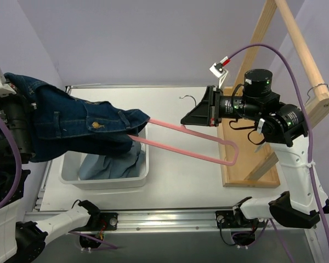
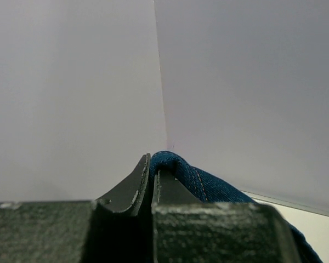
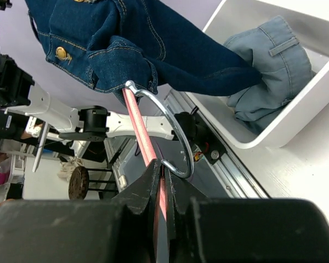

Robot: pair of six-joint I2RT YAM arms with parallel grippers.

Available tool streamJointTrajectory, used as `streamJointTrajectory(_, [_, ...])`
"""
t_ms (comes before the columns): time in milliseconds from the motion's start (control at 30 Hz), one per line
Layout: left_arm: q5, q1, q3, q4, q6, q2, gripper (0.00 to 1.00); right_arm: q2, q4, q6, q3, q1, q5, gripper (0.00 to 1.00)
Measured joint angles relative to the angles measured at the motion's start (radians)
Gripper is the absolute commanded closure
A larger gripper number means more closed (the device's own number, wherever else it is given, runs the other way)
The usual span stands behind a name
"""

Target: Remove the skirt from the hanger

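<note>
While left end of pink plastic hanger (image 1: 186,141) sits inside dark blue denim skirt (image 1: 71,123), far left over white plastic bin (image 1: 107,179), removal mostly done. Left gripper (image 2: 152,164) pinches skirt, right gripper (image 3: 162,175) clamps hanger. Remaining: pull apart.

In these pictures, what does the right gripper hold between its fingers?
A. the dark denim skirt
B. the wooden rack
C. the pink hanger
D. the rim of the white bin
C: in the right wrist view the right gripper is closed on the bar of the pink hanger, while the dark denim skirt is pinched by the left gripper.
</note>
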Motion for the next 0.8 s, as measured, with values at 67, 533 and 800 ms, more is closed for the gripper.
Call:
streamJointTrajectory(67, [-0.007, 0.0, 0.0, 0.001, 0.015, 0.007, 0.98, -0.032, 0.022, 0.008, -0.047, 0.004, -0.002, 1.0])
streamJointTrajectory(533, [0.074, 0.018, -0.277, -0.136, -0.11, 0.019, 0.98, -0.121, 0.064, -0.022, -0.309, 0.018, 0.09, 1.0])
streamJointTrajectory(800, [0.309, 0.141, -0.581, -0.202, -0.406, -0.022, 0.98, -0.105, 0.022, -0.083, -0.346, 0.022, 0.161, 1.0])
